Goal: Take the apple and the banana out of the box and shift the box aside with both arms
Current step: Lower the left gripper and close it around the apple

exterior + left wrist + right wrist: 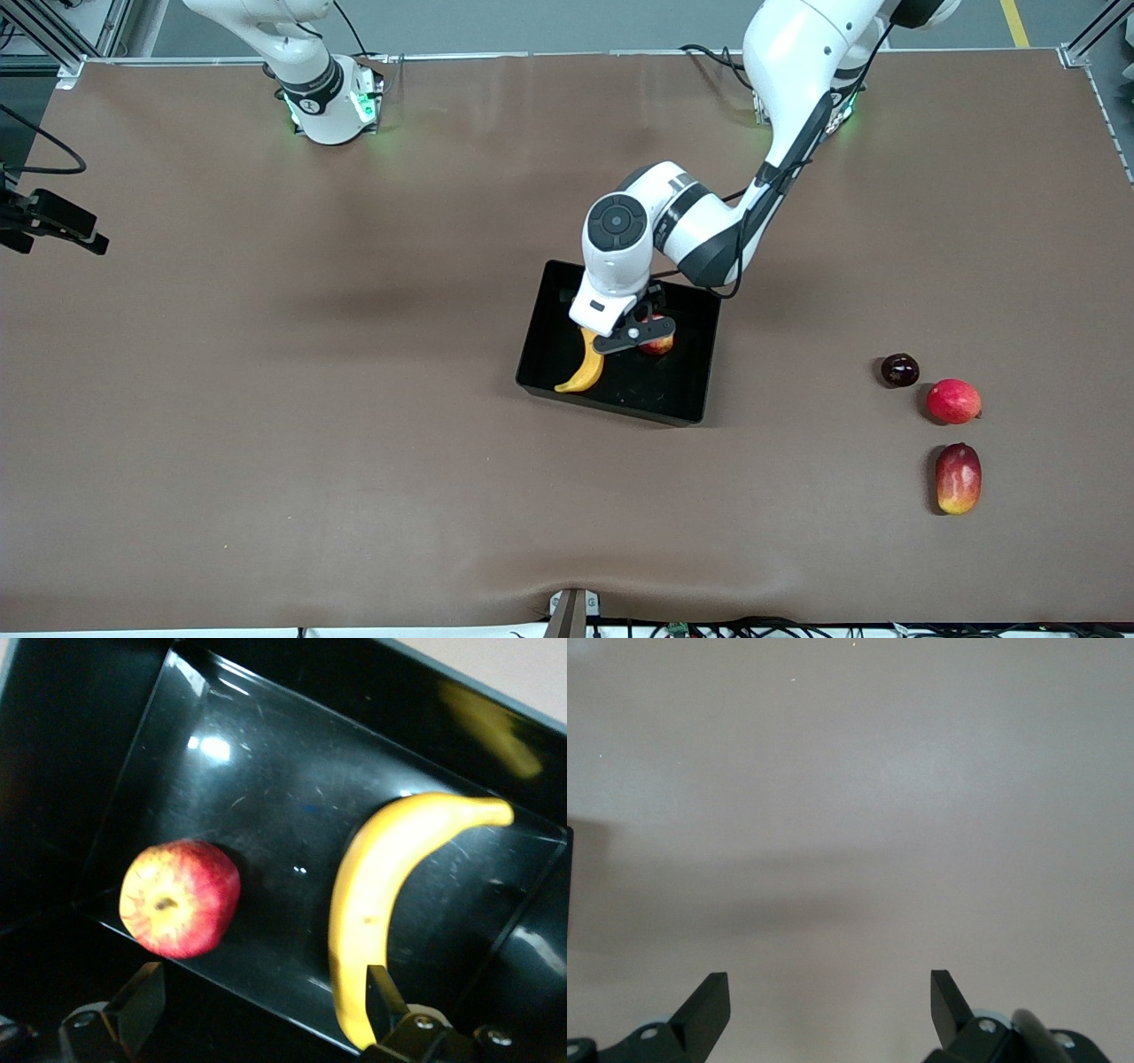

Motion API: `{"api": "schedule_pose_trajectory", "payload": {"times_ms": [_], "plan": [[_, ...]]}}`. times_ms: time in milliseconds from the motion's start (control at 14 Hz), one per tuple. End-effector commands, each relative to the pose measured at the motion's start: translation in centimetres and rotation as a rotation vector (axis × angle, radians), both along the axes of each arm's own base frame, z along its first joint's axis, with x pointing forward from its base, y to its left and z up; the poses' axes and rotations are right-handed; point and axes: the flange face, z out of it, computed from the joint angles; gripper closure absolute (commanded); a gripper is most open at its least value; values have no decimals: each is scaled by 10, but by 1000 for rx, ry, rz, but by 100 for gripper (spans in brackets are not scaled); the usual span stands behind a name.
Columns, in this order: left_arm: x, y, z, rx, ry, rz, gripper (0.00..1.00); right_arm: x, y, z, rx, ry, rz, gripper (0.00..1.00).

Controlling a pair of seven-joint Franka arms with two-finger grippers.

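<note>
The black tray (pixel 611 409) sits mid-table. The yellow banana (pixel 585 365) and the small red apple (pixel 657 344) lie inside it, apart from each other. My left gripper (pixel 633 337) hangs well above the tray floor, open and empty. In the left wrist view the apple (pixel 180 897) and banana (pixel 372 895) rest on the glossy tray floor (pixel 266 771). The left gripper (pixel 263 992) spans the gap between them, one finger beside the banana's end. My right gripper (pixel 830 992) is open and empty over bare table and is at the left edge of the front view.
Toward the left arm's end of the table lie a dark maroon round fruit (pixel 899 369), a round red fruit (pixel 953 400) and an oblong red-yellow mango (pixel 958 478). My right gripper (pixel 53 221) juts in at the right arm's end.
</note>
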Motion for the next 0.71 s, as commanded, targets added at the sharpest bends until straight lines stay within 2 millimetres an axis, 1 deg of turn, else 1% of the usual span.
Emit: {"api": "schedule_pose_trajectory", "payload": {"times_ms": [0, 214, 286, 500, 643], "plan": [[7, 18, -16, 51, -10, -6, 0, -1, -3, 4, -7, -5, -6, 0], [8, 32, -36, 88, 7, -9, 0, 0, -3, 2, -6, -2, -4, 0], [10, 41, -42, 96, 18, -1, 0, 0, -3, 2, -6, -2, -4, 0], [12, 42, -46, 86, 14, 5, 0, 2, -3, -1, -5, 4, -4, 0], [11, 44, -55, 93, 27, 5, 0, 4, -1, -2, -5, 6, 3, 0]]}}
